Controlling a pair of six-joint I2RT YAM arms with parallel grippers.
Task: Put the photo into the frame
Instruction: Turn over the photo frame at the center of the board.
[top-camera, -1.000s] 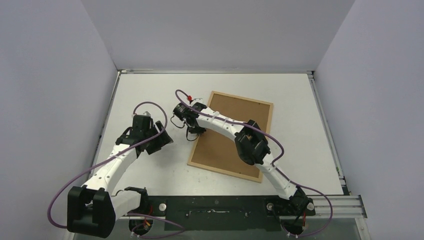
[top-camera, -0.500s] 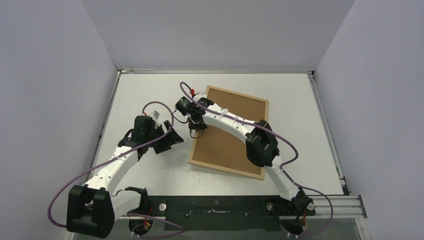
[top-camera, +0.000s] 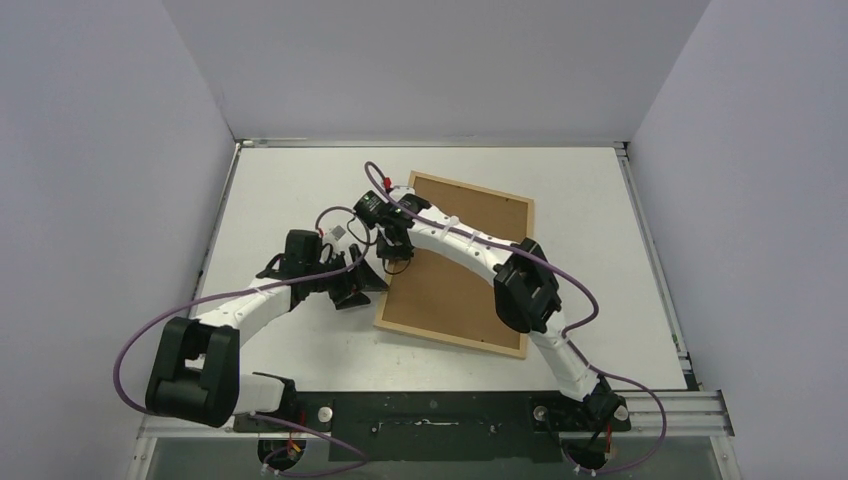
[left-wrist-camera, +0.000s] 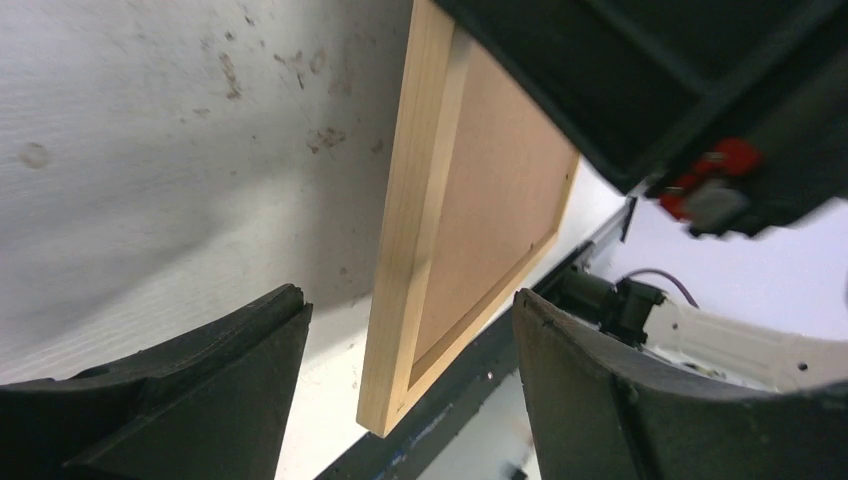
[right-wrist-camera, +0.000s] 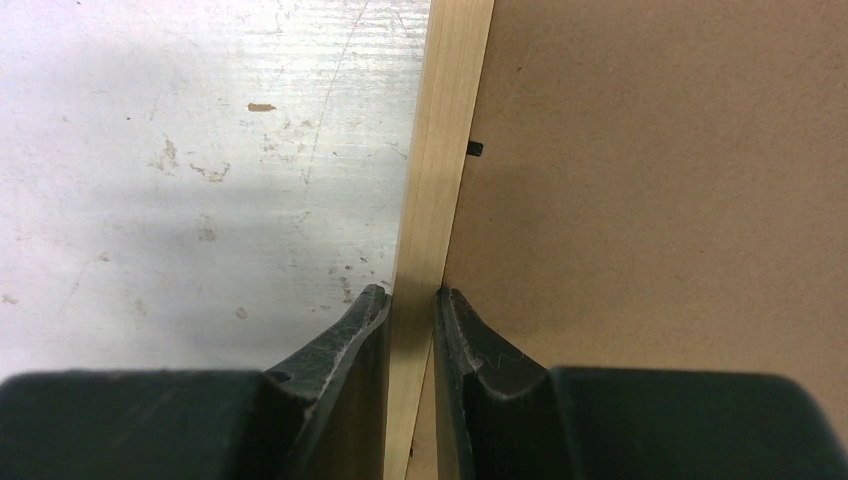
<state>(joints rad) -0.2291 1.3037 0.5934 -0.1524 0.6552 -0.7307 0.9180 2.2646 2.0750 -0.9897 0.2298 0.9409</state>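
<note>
The frame (top-camera: 440, 300) lies back side up on the white table (top-camera: 280, 190), its brown board showing. My right gripper (top-camera: 393, 255) is shut on the frame's left wooden rail (right-wrist-camera: 450, 120), one finger outside it and one on the brown board (right-wrist-camera: 650, 200); it shows in the right wrist view (right-wrist-camera: 410, 295). That edge looks raised off the table in the left wrist view (left-wrist-camera: 405, 200). My left gripper (top-camera: 365, 285) is open just left of the frame's near-left part, its jaws straddling the rail's corner (left-wrist-camera: 408, 300) without touching. The photo is out of view.
Grey walls enclose the table on three sides. A black mounting rail (top-camera: 430, 412) runs along the near edge in front of the frame's near corner. Purple cables (top-camera: 375, 180) loop over both arms. The right arm lies across the frame.
My left gripper has moved right, up to the frame's left edge. My right gripper has closed on the left rail and the frame has turned slightly, its far corner shifting left.
</note>
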